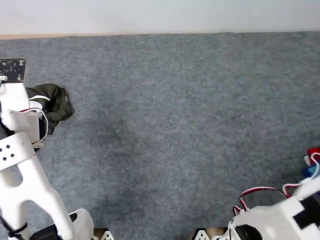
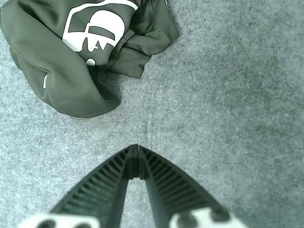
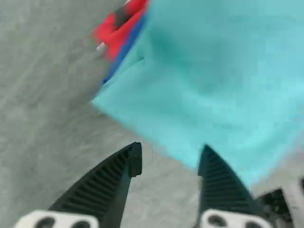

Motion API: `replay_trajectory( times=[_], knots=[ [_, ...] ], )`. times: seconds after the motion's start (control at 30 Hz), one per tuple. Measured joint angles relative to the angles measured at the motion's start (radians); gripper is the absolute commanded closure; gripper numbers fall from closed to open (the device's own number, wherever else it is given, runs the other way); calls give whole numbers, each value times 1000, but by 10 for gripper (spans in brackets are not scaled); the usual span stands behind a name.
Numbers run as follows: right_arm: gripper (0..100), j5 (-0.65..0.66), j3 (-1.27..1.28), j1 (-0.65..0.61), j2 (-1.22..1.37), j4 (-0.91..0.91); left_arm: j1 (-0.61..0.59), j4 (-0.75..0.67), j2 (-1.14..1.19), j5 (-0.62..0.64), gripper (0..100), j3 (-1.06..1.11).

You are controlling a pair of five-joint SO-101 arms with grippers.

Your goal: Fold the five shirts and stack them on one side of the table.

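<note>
A dark green shirt [image 2: 71, 57] with a white print lies crumpled on the grey carpet; in the high view the same dark green shirt [image 1: 56, 104] sits at the far left, partly under the left arm. My left gripper [image 2: 137, 151] hovers just short of it, shut with nothing between its fingers. A turquoise shirt [image 3: 223, 71] lies over red and blue shirts [image 3: 121, 26]. My right gripper [image 3: 169, 159] stands open at the turquoise shirt's edge. In the high view a sliver of the coloured shirts [image 1: 312, 161] shows at the right edge.
Grey carpet [image 1: 180, 115] covers the table, with wide free room through its middle. A pale wall strip [image 1: 160, 15] runs along the far edge. The white arm bases [image 1: 260, 222] stand at the near edge.
</note>
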Motion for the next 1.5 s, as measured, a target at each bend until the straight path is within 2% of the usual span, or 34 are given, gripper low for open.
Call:
replay_trajectory(
  times=[0.07, 0.33, 0.5, 0.83, 0.97, 1.13, 1.27, 1.5],
  knots=[
    [991, 0, 41, -12, 44, -5, 0, 0, 0, 0, 998, 0],
    [981, 0, 132, -46, 236, -130, 0, 0, 0, 0, 998, 0],
    [981, 0, 130, -49, 235, -133, 0, 0, 0, 0, 998, 0],
    [981, 0, 126, -71, 35, -138, 0, 0, 0, 0, 998, 0],
    [981, 0, 158, -86, 41, -252, 0, 0, 0, 0, 998, 0],
    [981, 0, 239, -98, 170, -396, 0, 0, 0, 0, 998, 0],
    [989, 0, 241, -132, 238, -394, 0, 0, 0, 0, 998, 0],
    [989, 0, 235, -141, 183, -358, 0, 0, 0, 0, 998, 0]
  ],
)
